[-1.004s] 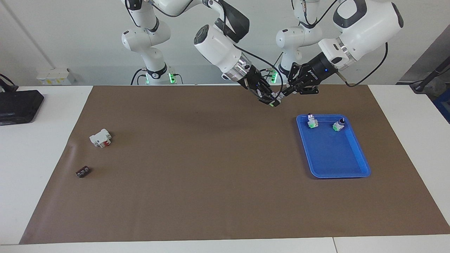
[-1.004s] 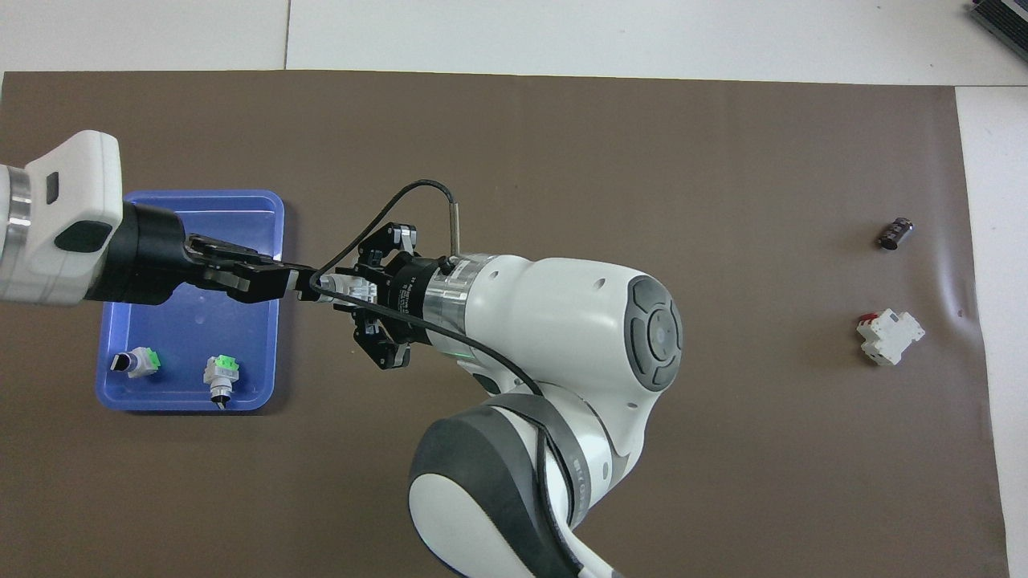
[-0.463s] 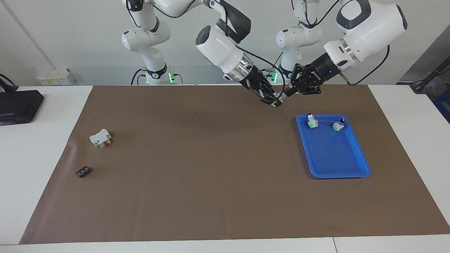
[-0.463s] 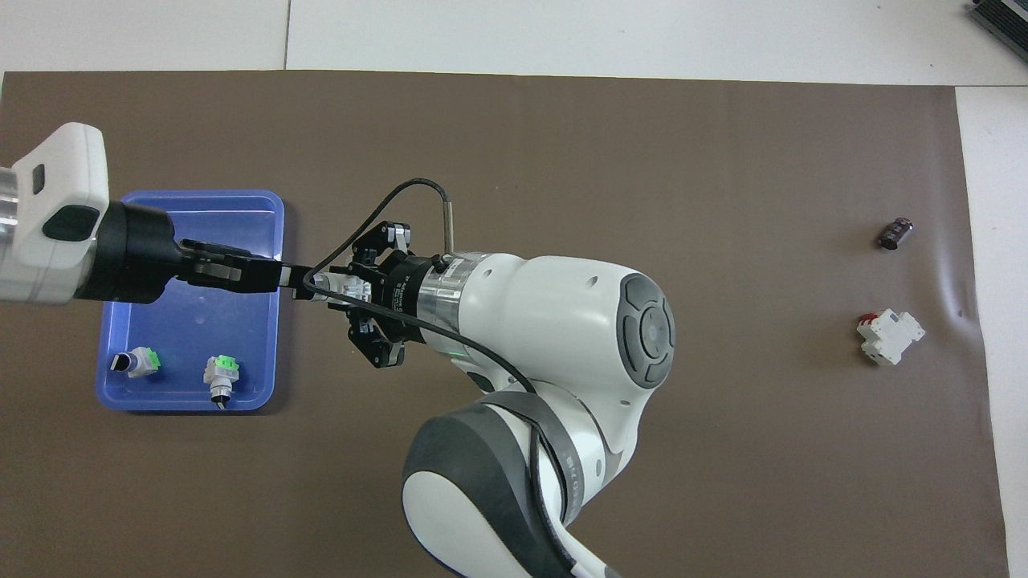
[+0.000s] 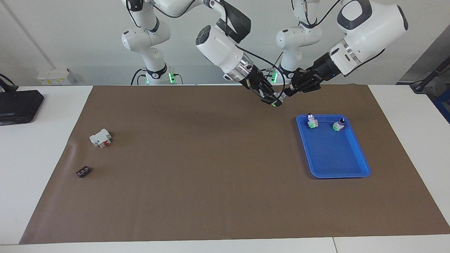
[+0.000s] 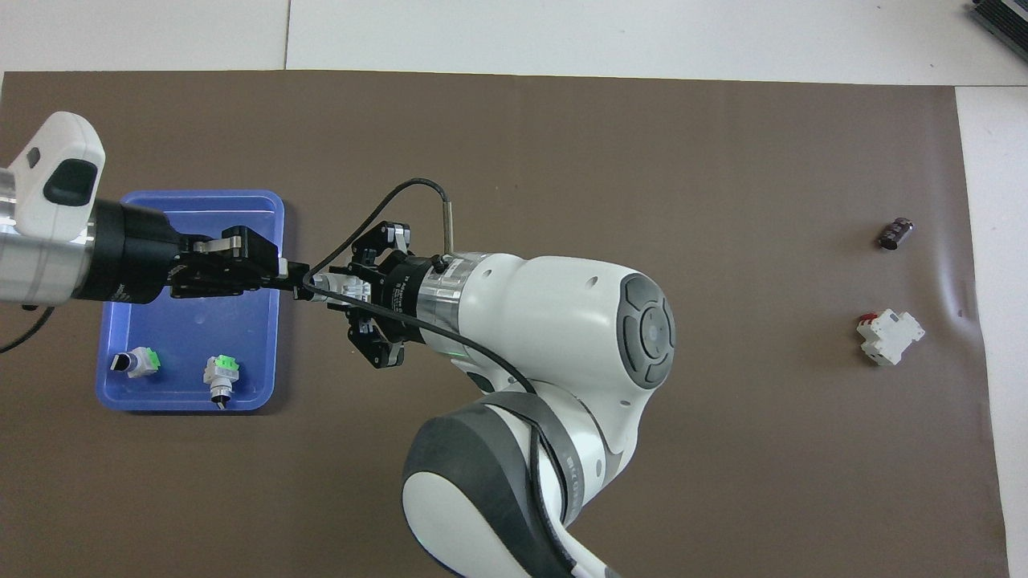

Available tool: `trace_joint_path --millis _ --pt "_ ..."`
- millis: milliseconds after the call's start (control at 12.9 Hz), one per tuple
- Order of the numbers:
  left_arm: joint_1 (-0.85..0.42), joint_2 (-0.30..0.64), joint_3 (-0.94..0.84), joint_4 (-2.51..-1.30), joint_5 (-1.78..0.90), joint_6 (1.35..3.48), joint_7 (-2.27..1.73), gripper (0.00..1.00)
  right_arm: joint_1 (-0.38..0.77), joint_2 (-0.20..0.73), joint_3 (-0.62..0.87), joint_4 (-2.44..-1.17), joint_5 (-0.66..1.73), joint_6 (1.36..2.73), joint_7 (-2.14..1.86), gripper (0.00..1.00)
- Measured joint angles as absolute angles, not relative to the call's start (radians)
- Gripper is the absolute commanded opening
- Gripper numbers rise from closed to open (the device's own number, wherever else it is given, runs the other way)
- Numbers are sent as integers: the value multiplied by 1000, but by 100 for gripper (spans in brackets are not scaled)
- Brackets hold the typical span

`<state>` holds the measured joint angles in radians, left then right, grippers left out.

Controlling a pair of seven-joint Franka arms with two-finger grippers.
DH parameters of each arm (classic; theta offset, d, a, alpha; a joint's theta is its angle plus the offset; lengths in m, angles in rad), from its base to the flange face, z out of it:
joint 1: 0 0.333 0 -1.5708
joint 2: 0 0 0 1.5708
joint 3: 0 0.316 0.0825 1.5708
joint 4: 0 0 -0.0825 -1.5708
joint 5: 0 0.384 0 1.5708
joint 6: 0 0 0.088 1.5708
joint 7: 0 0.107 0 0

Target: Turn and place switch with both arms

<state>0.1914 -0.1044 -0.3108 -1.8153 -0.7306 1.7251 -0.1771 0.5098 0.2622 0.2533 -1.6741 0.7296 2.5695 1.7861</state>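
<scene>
Switch (image 5: 277, 99) held above the tabletop (image 5: 211, 168), clamped in right gripper (image 5: 273, 101) jaws. Left gripper (image 5: 285, 93) jaws meeting the switch's free end; clamped or apart: cannot tell. Blue tray (image 5: 355, 172) below the left jaws.

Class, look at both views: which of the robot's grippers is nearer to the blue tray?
Left. The left gripper hangs in the air at the blue tray's inner edge, meeting the switch. The right gripper is over bare mat beside it, toward the right arm's end.
</scene>
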Motion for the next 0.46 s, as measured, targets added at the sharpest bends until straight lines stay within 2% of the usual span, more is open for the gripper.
trace_joint_path --millis 463 --pt "200 -104 -309 -1815 -729 1694 -631 0 510 258 255 -1675 730 2556 1786 0"
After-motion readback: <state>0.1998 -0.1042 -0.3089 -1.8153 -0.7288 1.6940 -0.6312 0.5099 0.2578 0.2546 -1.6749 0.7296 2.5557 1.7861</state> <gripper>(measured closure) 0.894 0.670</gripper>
